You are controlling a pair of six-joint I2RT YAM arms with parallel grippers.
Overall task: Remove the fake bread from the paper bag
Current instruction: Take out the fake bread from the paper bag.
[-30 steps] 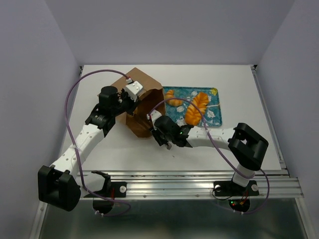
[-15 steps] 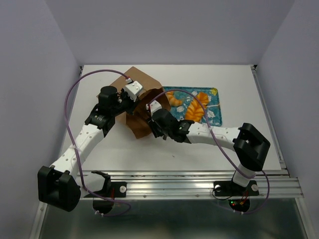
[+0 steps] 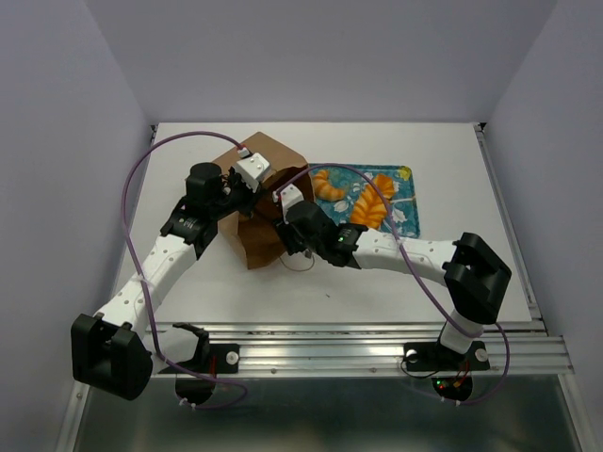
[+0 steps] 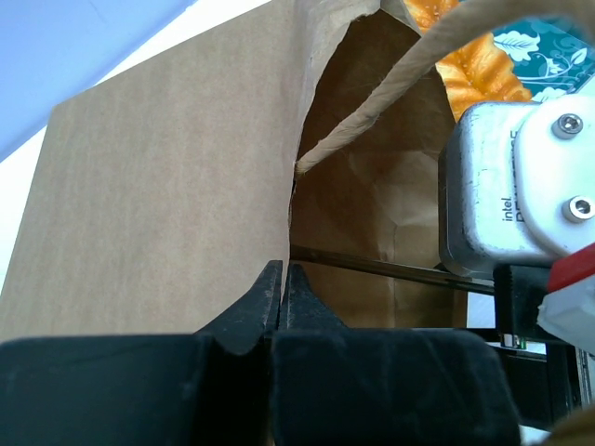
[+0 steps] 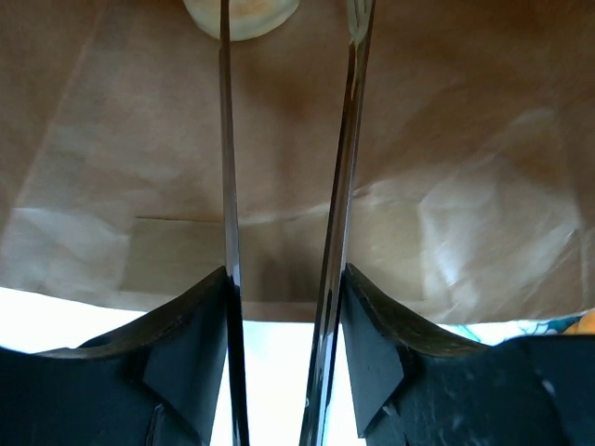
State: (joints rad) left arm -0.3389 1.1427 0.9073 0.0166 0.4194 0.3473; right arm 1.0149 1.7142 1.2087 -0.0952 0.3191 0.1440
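The lowercase word "intel" is printed sideways in dark letters on the rounded silver metal camera housing (image 4: 493,186). The housing is seen in the left wrist view at the mouth of the brown kraft paper bag (image 4: 167,204). No other lettering can be read in the overhead or right wrist views.

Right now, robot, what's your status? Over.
Left pincer shut on bag. Right pincer holding tongs open inside bag, aimed at roll. Loaf, croissant on tray. Nothing blocking roll.

Tipped brown paper bag (image 3: 268,160), mouth gaping toward tray (image 3: 405,173), braided loaf (image 3: 372,202) and croissant (image 3: 330,188) on tray, pale round roll (image 5: 242,11) deep inside bag.
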